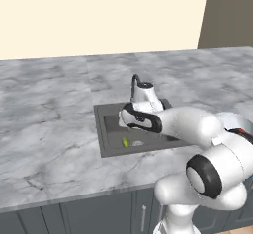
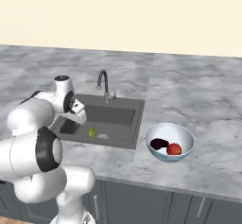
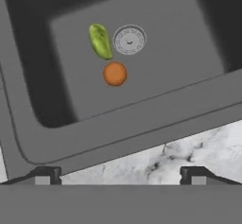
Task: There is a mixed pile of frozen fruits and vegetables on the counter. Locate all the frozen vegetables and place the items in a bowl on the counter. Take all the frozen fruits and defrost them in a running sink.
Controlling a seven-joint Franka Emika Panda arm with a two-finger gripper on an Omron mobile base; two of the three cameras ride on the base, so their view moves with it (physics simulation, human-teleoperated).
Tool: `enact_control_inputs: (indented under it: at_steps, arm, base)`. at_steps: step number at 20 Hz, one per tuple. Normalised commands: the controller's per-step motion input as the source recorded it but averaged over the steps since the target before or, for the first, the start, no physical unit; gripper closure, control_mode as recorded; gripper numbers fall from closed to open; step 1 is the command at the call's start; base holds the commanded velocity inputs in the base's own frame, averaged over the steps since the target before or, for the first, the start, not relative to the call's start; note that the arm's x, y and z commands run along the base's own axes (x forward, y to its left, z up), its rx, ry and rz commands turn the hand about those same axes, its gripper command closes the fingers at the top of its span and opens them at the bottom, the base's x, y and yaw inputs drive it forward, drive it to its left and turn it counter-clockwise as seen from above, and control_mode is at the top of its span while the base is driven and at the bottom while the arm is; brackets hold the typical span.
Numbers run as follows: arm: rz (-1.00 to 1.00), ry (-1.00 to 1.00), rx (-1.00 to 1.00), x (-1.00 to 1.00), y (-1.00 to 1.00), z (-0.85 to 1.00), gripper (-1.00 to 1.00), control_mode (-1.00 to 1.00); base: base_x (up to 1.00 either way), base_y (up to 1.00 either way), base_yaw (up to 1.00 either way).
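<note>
Both fruits lie on the floor of the sink (image 3: 189, 53): the orange ball (image 3: 115, 73) and the yellow-green oval fruit (image 3: 100, 40), the two almost touching and both just beside the round drain (image 3: 129, 39); in the right base view the eggplant (image 2: 159, 143) and the red ball (image 2: 174, 149) rest together inside the pale bowl (image 2: 185, 134), which stands on the marble counter (image 2: 198, 95) near the right side of the sink; so the sorting looks finished, and I judge that the step in hand is to start the water. To do this well, the hand should rise clear of the sink's edge first, then go toward the curved tap (image 2: 103, 83) at the back rim and push its handle gently from the side; a hard push may slip off such a slim piece, and the stream should fall near the drain where the fruits lie; I cannot see any water running now. The gripper (image 3: 121, 176) is released, its two dark tips stand wide apart with nothing between them. The arm bends forward from the base over the front of the counter, the forearm lies nearly level, and the hand hangs over the sink's near edge and looks down into the basin.
</note>
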Motion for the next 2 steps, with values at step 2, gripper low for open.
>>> enact_control_inputs:
  at_steps: [2]
  arm:
    - [0.0, -0.3, 0.12, -1.0, -0.04, 0.23, -1.0, -1.0]
  base:
    - [0.0, 0.0, 0.0]
